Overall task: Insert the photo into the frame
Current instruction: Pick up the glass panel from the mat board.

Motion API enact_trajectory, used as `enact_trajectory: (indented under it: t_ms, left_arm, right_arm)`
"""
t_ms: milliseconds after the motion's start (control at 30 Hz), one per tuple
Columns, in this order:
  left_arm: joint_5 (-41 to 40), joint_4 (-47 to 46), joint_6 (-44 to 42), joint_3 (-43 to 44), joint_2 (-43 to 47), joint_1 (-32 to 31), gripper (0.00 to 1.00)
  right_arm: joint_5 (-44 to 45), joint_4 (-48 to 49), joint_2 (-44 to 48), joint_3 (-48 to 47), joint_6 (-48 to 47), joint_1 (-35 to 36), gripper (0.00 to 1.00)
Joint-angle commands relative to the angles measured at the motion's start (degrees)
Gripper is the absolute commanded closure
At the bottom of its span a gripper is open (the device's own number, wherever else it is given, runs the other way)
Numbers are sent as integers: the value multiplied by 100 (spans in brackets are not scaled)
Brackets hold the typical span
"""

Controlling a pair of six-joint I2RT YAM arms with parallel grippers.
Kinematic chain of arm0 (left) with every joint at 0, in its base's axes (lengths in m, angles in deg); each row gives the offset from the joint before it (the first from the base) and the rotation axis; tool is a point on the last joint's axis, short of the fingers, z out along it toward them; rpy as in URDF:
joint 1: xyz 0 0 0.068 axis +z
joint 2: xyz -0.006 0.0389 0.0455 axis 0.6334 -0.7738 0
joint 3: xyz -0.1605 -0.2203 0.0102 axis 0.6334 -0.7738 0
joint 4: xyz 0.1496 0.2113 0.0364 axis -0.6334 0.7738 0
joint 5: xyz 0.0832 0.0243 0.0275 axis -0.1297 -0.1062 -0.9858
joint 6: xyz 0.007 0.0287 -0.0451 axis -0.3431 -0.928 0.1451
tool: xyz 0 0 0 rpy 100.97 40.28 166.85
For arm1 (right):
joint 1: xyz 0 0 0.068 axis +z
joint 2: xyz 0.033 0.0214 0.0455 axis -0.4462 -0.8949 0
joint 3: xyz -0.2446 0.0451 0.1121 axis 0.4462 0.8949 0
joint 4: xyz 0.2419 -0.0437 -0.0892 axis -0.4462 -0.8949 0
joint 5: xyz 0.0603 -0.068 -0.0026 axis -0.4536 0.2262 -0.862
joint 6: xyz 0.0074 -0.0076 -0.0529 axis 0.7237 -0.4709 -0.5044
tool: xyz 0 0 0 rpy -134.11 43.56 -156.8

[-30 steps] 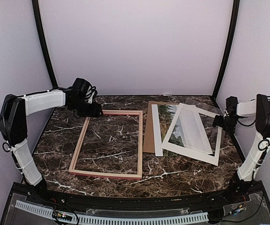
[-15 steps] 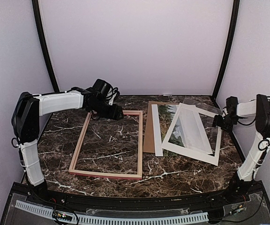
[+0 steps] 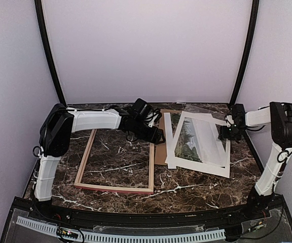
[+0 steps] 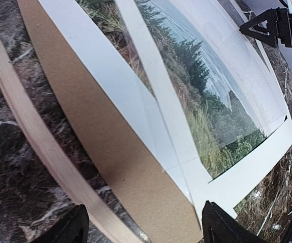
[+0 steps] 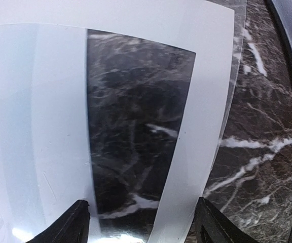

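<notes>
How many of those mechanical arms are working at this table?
2. The left arm stretches from the left side over the frame's far rail; the right arm extends from the right edge, ending above the white mat. None seems hidden.

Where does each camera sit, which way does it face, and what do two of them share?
Top external: high behind the arm bases, looking down over the table; both arms, left gripper and right gripper show.
Left wrist: on the left arm, looking down across frame, backing board and photo; own fingertips at bottom.
Right wrist: on the right arm, looking down at the white mat; own fingertips at bottom.
Shared: top and left wrist both show the photo and right gripper.
</notes>
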State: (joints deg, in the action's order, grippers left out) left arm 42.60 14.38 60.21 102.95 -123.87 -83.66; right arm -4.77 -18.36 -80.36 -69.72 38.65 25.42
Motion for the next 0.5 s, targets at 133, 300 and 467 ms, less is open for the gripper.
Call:
enact_trajectory:
  t_ms: [133,300,467]
  left_arm:
    - [429,-480,689,607,-465,-111,17]
    - [385,-227,816,1083,-823,-147,16]
    - [-149,-102,987,1180,-927,-152,16]
  right_arm:
    - [-618,-270,-55,284,-463,671,33]
    - [-822,-276,220,333,-592,793,33]
    - [-522,-383,540,258,-193,781,27]
